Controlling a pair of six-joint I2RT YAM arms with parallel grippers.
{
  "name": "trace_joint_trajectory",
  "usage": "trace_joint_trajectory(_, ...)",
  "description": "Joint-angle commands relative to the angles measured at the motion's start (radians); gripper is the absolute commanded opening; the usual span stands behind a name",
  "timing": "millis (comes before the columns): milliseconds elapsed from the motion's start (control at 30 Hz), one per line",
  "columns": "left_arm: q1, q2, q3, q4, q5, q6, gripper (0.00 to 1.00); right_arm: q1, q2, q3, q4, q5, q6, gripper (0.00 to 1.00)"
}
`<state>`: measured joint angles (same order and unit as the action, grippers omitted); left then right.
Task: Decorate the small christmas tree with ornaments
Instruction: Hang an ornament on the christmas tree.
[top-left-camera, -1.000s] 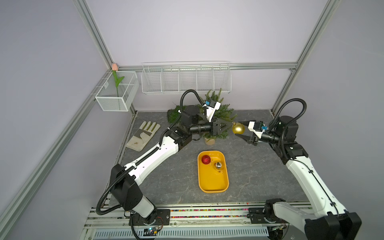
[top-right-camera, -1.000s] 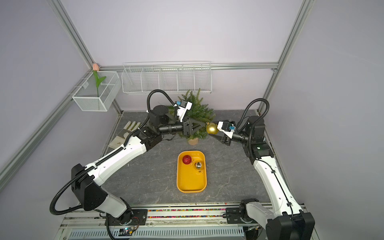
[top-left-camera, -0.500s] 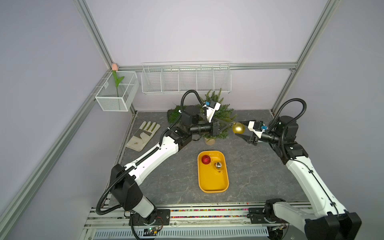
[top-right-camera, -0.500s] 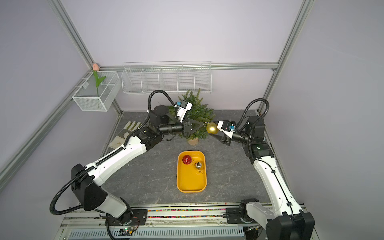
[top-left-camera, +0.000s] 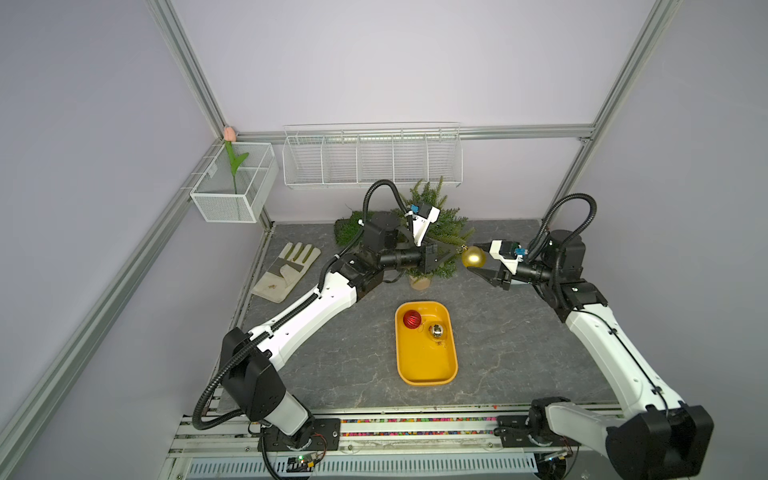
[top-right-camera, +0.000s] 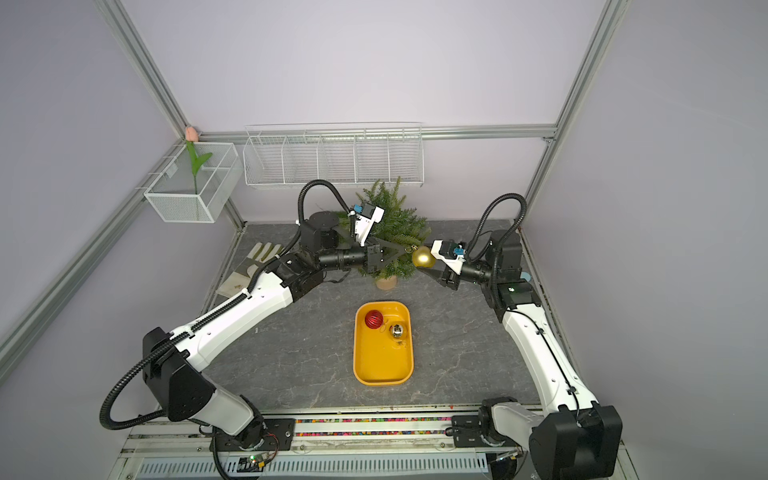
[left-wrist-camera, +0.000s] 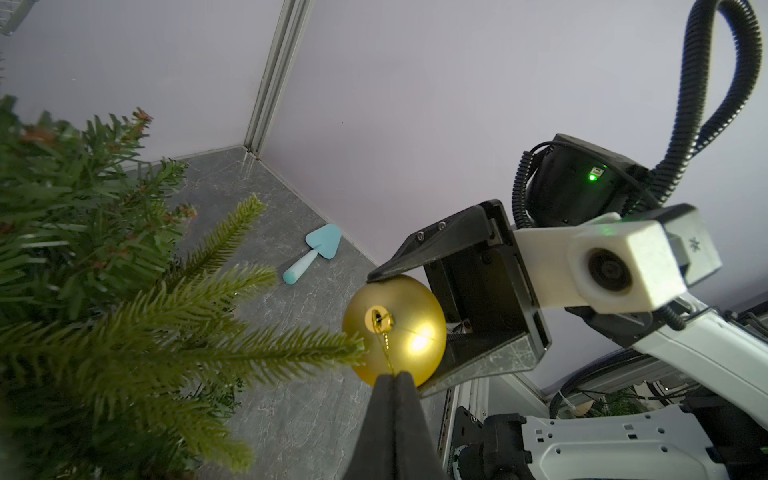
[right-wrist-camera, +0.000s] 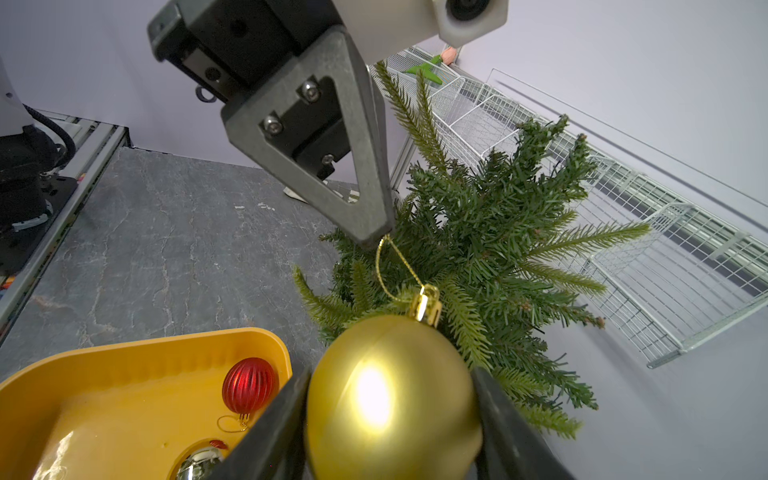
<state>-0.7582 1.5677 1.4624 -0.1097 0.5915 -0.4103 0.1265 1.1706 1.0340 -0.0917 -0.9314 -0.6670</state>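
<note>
Right wrist view: right claw (right-wrist-camera: 390, 372) clamps the gold bauble (right-wrist-camera: 392, 403), left claw (right-wrist-camera: 376, 235) pinches its string (right-wrist-camera: 400, 262).

Small green bristly christmas tree (top-left-camera: 452, 226): partly hidden behind white-and-black left arm (top-left-camera: 316, 307). Mirror-like pale gold round bauble (right-wrist-camera: 196, 463): cut off by right wrist view's edge.

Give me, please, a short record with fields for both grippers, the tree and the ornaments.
left gripper: shut on the string loop of the matte gold bauble
right gripper: shut on the matte gold bauble itself
small christmas tree: upright beside the held bauble, no ornament seen on it
yellow tray: holds the ribbed red bauble and the mirror-like bauble
</note>
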Motion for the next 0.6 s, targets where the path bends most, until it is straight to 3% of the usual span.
trace_joint_trajectory(0, 0.006, 0.024, 0.039, -0.020, -0.013, 0.006, 0.00, 0.005, 0.007, -0.005, -0.016, 0.002, -0.027, 0.54)
trace_joint_trajectory(567, 0.032, 0.038, 0.022, 0.015, -0.039, -0.026, 0.00, 0.005, 0.033, 0.002, -0.017, -0.002, -0.029, 0.54)
